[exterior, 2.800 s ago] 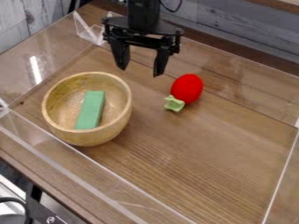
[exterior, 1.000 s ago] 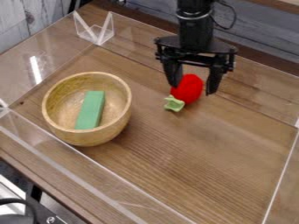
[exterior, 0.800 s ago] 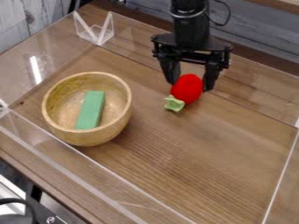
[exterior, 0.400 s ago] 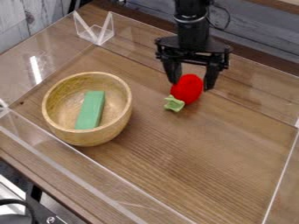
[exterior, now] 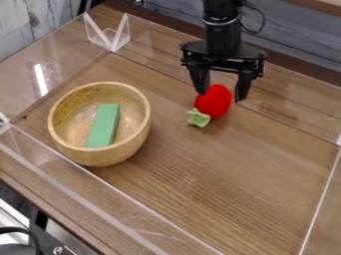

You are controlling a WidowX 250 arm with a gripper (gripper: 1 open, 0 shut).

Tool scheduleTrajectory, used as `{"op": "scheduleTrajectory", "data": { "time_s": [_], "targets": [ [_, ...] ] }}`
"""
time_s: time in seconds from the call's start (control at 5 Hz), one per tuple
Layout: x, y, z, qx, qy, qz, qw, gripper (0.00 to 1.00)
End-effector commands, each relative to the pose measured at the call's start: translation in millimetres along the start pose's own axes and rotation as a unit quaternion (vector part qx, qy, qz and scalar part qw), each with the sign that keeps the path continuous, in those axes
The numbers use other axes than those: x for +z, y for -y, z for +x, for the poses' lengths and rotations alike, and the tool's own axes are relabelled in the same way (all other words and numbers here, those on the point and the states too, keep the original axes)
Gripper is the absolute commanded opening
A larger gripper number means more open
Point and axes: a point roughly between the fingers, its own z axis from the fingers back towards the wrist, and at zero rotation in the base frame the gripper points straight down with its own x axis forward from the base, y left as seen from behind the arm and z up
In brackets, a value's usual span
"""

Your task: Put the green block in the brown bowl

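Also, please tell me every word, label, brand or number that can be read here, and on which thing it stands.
No readable text on the green block, the bowl or the red object.
On the dark gripper, too, I can read none.

A red ball (exterior: 213,102) sits at about one o'clock on the wooden counter (exterior: 200,189); a small pale-green piece (exterior: 198,119) lies just beside it, toward seven o'clock; a clear rack (exterior: 108,33) stands at eleven o'clock.

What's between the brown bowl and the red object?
In the camera view, a small pale-green piece and bare tabletop lie between them.
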Motion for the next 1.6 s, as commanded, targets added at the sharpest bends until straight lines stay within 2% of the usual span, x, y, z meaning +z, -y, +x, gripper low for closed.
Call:
{"op": "scheduleTrajectory", "data": {
  "time_s": [0.0,0.2,0.4,0.6,0.8,1.0,1.2,1.4],
  "targets": [
    [11.2,9,0.2,-0.028,0.015,-0.008,0.9995,1.00],
    [24.9,9,-6.9,-0.028,0.015,-0.009,0.9994,1.00],
    [39.7,9,-11.2,-0.028,0.020,-0.012,0.9993,0.00],
    [34.7,15,-15.5,-0.050,0.013,-0.019,0.9985,1.00],
    [23.4,18,-18.5,-0.068,0.002,-0.016,0.9975,1.00],
    [16.3,12,-9.8,-0.055,0.002,-0.009,0.9985,1.00],
    [22.0,7,-3.1,-0.045,0.011,-0.012,0.9989,1.00],
    [18.5,-6,0.4,-0.051,0.011,-0.016,0.9985,1.00]
  ]
}}
